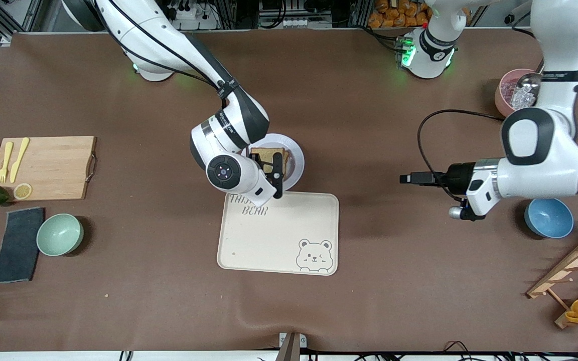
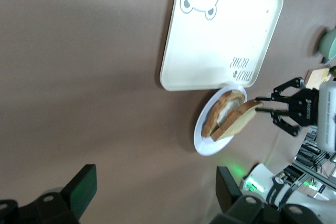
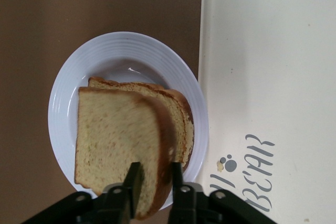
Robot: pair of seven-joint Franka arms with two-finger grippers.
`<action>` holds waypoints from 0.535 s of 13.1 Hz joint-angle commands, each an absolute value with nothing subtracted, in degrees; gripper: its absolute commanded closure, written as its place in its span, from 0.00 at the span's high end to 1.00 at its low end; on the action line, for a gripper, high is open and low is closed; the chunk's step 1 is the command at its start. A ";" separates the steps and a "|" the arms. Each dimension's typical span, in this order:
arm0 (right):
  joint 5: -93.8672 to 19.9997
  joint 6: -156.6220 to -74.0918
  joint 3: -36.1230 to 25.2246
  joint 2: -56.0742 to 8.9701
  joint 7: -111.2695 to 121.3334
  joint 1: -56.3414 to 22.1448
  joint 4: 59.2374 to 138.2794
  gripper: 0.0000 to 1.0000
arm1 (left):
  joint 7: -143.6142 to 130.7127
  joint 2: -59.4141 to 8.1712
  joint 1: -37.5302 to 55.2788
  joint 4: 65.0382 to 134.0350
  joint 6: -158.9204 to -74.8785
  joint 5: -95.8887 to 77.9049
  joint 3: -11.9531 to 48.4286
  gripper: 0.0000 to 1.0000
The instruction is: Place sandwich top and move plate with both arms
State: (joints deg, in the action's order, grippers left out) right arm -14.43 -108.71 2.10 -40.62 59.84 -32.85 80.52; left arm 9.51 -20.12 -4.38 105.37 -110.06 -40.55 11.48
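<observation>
**One slice held over the plate, plate transfer not yet begun**

One sandwich top is gripped at its crust edge by the right end effector, whose fingers are closed on either face of the slice. The slice is held tilted over the plate, above a lower slice already lying there; in the left wrist view one edge is seen low against that slice while the gripped edge is raised. The plate sits on the brown surface, touching or just beside the edge of the bear-printed tray that lies farther from the front camera.

The left end effector hangs over bare surface toward the left arm's end, well apart from the plate, fingers parted and holding nothing. That arm is judged to be moving.

Handling assessment: the bread is judged light, soft and easily crushed or torn; a thin pinch at the crust, as now applied, is the firmer hold, and the centre would be expected to sag. A low release is advised so the slice lands squarely. The plate is judged rigid, smooth and likely slippery, with loose contents that may slide if it is tipped. Holds on the raised rim at two facing points, one per arm, are recommended, with the plate kept level.
</observation>
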 commanded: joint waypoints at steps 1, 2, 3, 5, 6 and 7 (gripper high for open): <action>-15.29 -108.19 1.67 -40.52 59.41 -32.87 80.07 1.00 | 13.53 -18.81 -4.13 112.75 -120.11 -47.43 15.01 1.00; -15.38 -108.19 1.67 -40.26 59.33 -32.61 79.98 1.00 | 14.49 -19.59 -3.87 113.72 -122.41 -50.24 16.25 1.00; -15.38 -108.19 1.67 -40.08 59.24 -32.35 79.89 1.00 | 16.68 -21.17 -3.78 113.82 -122.95 -53.32 16.52 1.00; -15.38 -108.02 1.67 -39.47 59.15 -31.21 79.89 1.00 | 24.04 -24.16 -2.65 114.78 -123.92 -61.48 16.61 1.00; -15.29 -107.06 1.58 -39.03 59.15 -30.24 79.54 1.00 | 27.04 -24.69 -1.33 116.44 -126.97 -65.26 16.61 1.00; -15.29 -106.18 1.58 -38.50 59.41 -29.02 79.54 1.00 | 28.38 -25.05 0.42 118.02 -130.40 -68.61 16.70 1.00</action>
